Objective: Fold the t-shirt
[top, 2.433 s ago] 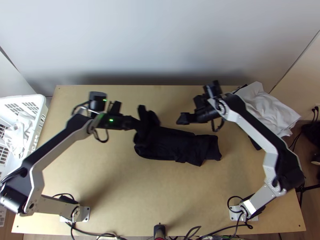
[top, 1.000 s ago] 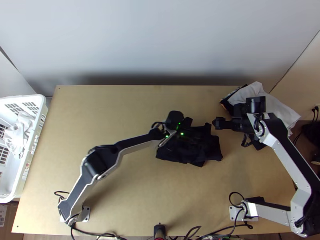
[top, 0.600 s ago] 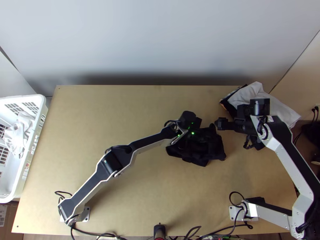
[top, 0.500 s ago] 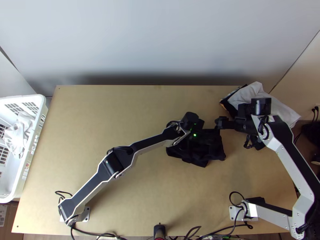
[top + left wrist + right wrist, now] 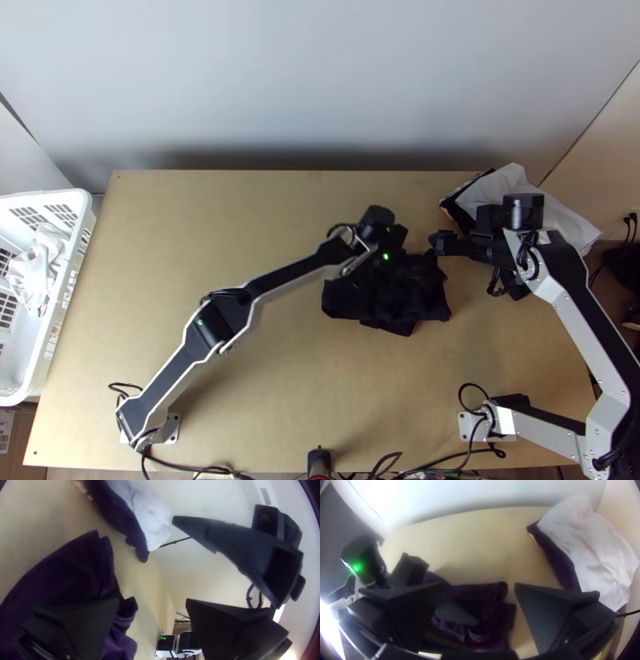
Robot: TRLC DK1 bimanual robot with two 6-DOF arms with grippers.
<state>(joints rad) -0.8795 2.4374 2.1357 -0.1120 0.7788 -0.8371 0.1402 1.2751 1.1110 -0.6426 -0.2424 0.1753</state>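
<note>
Black shirt lies rumpled, compact on the table; left gripper spreads its fingers over it, likely to tidy folds; right gripper gapes near, perhaps to help.

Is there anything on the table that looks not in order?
Yes: the dark t-shirt lies bunched, its edges uneven. At the far right, the rumpled white cloth seems to stick out past the edge of the table.

Far table passable, left arm over shirt
</note>
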